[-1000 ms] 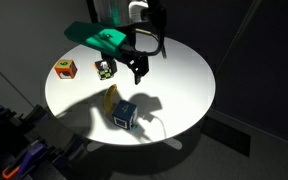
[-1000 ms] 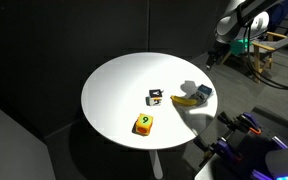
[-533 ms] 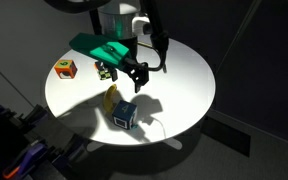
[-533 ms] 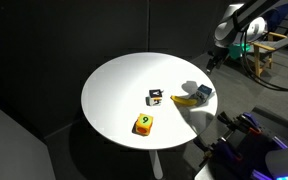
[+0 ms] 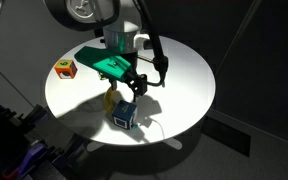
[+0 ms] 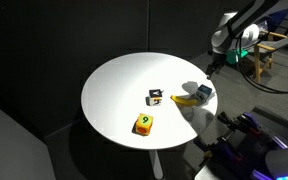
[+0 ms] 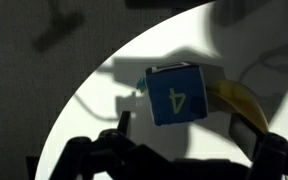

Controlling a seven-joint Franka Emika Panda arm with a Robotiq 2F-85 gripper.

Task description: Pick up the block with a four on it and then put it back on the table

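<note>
From where I stand, the gripper [image 5: 135, 88] hangs with its jaws spread and nothing between them. The block with a four on it [image 5: 124, 113] sits on the round white table [image 5: 189, 75] near its edge, just beside a banana [image 5: 111, 98]. It lies below the gripper and slightly toward that edge, so a short descent should straddle it.

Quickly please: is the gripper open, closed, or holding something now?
Gripper: open, holding nothing, poised above the block with a four on it.
</note>
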